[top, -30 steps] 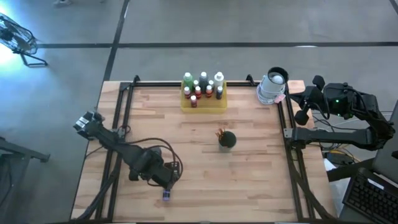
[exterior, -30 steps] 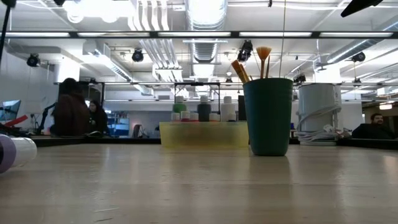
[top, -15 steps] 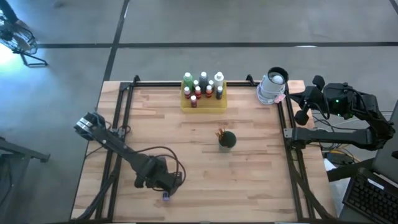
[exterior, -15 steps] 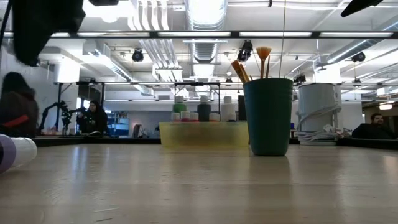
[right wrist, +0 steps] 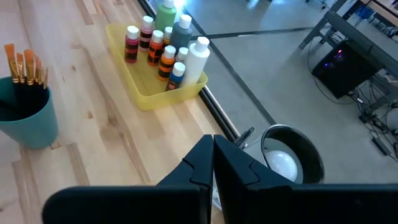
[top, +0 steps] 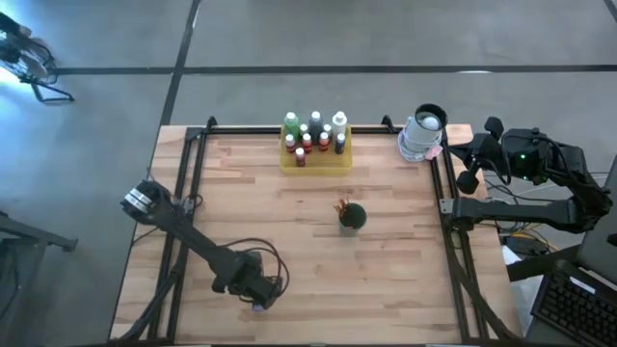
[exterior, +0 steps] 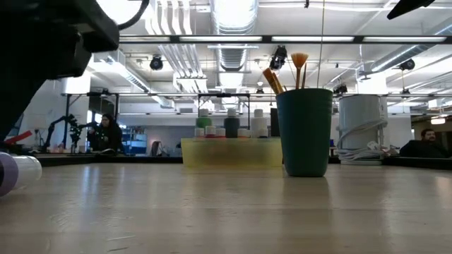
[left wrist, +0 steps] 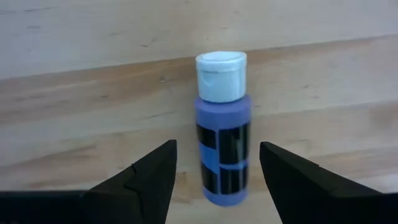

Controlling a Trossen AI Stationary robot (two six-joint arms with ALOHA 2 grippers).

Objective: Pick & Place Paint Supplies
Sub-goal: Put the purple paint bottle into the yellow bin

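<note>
Fingers spread wide, the left gripper [left wrist: 214, 171] is hovering over a purple paint bottle [left wrist: 222, 134] lying on its side near the wooden table's [top: 405, 280] front edge, not touching it. The right gripper [right wrist: 213, 163] is waiting, fingers pressed together, beyond the table's right rail, while other bottles are standing in the yellow tray [top: 333, 161] at the back.

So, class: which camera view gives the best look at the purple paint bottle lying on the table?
The left wrist view: the purple paint bottle lies centred between the open left gripper fingers, white cap showing. The high view shows only a sliver beside the gripper; the low view cuts it off at the edge; the right wrist view misses it.
</note>
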